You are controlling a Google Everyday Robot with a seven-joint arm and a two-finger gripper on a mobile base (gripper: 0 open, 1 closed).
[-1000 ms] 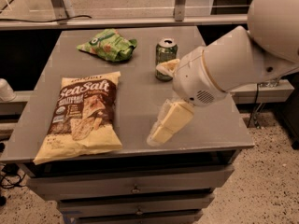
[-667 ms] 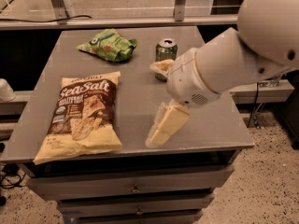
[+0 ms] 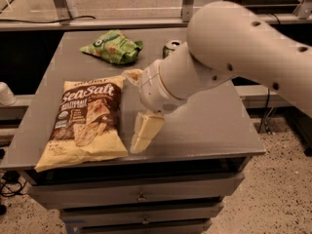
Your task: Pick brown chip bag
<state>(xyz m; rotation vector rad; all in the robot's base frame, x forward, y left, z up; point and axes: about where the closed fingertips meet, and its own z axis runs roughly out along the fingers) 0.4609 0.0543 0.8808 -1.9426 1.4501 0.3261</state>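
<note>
The gripper [image 3: 132,110] hangs low over the grey table [image 3: 214,126], its two cream fingers [image 3: 145,130] spread wide apart, grasping nothing. The brown chip bag [image 3: 85,118] lies flat just beside it, one finger near the bag's top corner.

Large chip bag [image 3: 87,118] laid on worktop [image 3: 214,126], near left. Gripper [image 3: 131,111] held just right of it. Small snack bag [image 3: 113,46], can [image 3: 171,47] set far behind.
</note>
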